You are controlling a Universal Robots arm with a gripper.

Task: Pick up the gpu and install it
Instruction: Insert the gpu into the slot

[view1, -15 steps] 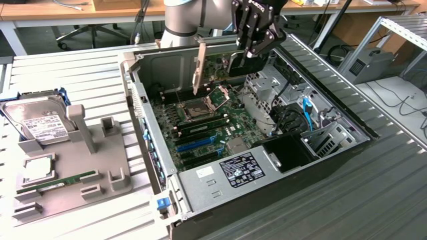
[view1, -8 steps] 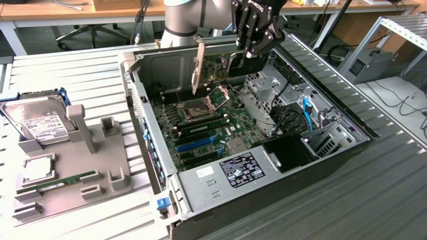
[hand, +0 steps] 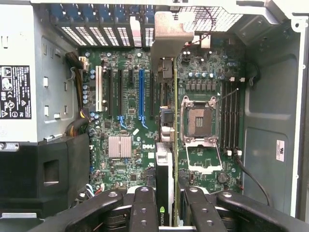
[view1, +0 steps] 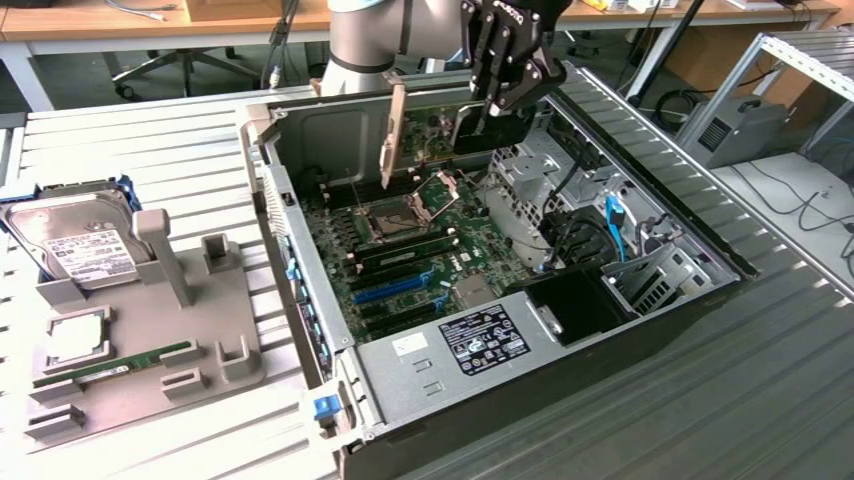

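The fingers (view1: 505, 70) (hand: 144, 209) are shut tight on the gpu (view1: 478, 135) (hand: 164, 174), holding it above the open computer case (view1: 320, 135) in the upper middle of the frame.

The open computer case (view1: 284, 220) lies on the slatted table (view1: 160, 150), in the middle of the exterior view. The motherboard (view1: 400, 250) lies inside it, with the power supply (view1: 454, 350) below it in the frame. At the upper middle, the gripper (view1: 514, 98) holds the gpu (view1: 478, 132) upright above the motherboard. At the left stands a tray (view1: 214, 310); the hard drive (view1: 80, 250) lies on its upper part and the RAM stick (view1: 114, 365) on its lower part.
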